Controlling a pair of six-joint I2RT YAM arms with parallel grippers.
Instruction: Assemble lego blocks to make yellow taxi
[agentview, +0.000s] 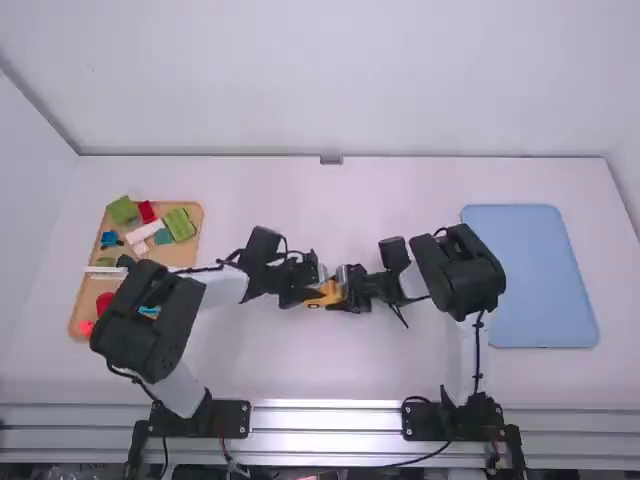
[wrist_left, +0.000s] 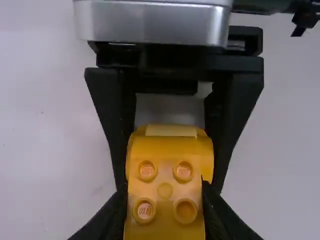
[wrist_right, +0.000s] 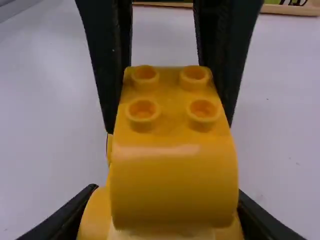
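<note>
I have both grippers facing each other over the middle of the white counter (agentview: 320, 370), with the yellow blocks (wrist_left: 170, 172) between them. My left pincer (agentview: 314, 293) is clenched on the studded end; my right pincer (agentview: 344, 290) grips the wider, rounded end. Off to my left, coloured blocks (agentview: 180, 224) sit in a tan tray (agentview: 90, 297); to my right lies a blue tray (agentview: 530, 280).

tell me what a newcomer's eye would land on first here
Probably the yellow blocks, gripped by the left fingers and right fingers, near the table's middle. Next, the blue tray on the right and the tan tray of colourful blocks on the left.
</note>
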